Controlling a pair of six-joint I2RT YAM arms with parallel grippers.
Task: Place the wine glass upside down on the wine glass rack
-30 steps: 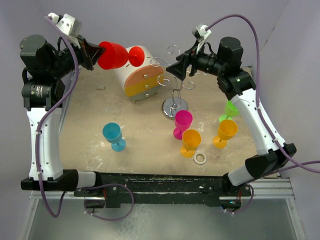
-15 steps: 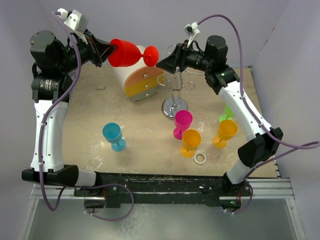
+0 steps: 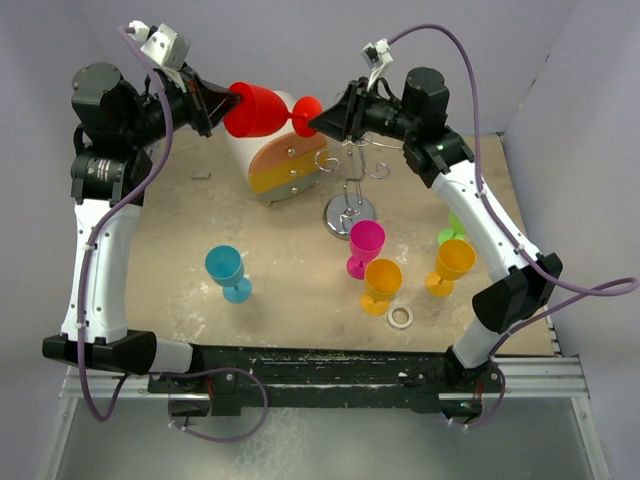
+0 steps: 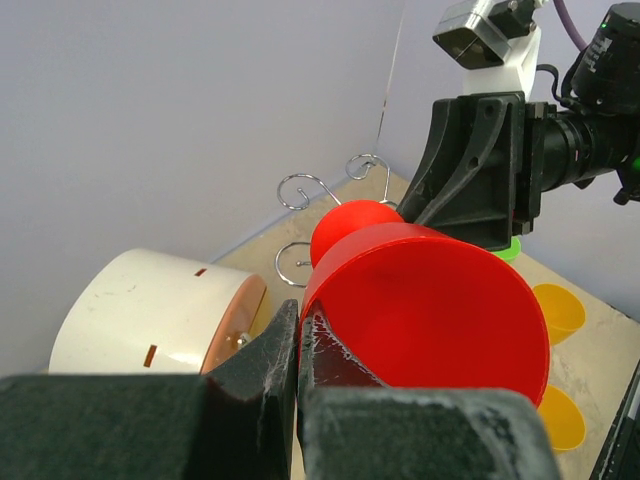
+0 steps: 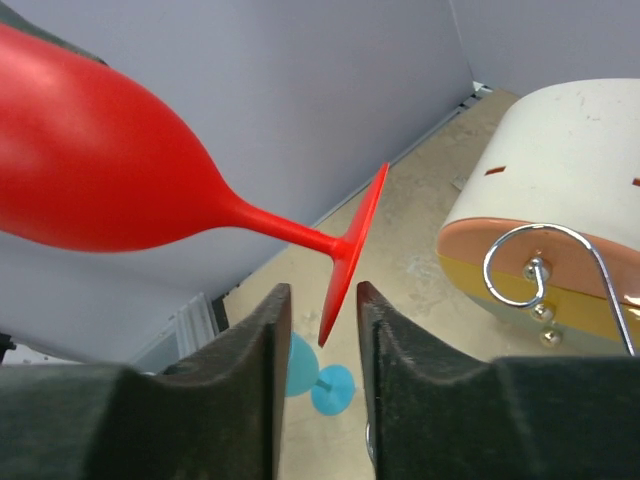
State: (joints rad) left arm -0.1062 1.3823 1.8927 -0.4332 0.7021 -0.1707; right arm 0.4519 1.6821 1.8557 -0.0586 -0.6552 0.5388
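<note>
The red wine glass (image 3: pixel 262 109) hangs level in the air at the back of the table, foot pointing right. My left gripper (image 3: pixel 222 105) is shut on the bowl's rim; in the left wrist view the bowl (image 4: pixel 430 300) fills the frame beside the gripper (image 4: pixel 297 315). My right gripper (image 3: pixel 322 120) straddles the foot. In the right wrist view the thin red foot (image 5: pixel 352 255) stands edge-on between the gripper's (image 5: pixel 322 300) jaws, with a gap on each side, so it is open. The silver wine glass rack (image 3: pixel 350 190) stands just below and right of the foot.
A white-and-orange round drawer box (image 3: pixel 275 160) sits under the glass. On the table stand a blue glass (image 3: pixel 228 272), a pink one (image 3: pixel 364 245), two orange ones (image 3: pixel 381 283) (image 3: pixel 450 265) and a green one (image 3: pixel 458 220). A small ring (image 3: pixel 401 317) lies near the front.
</note>
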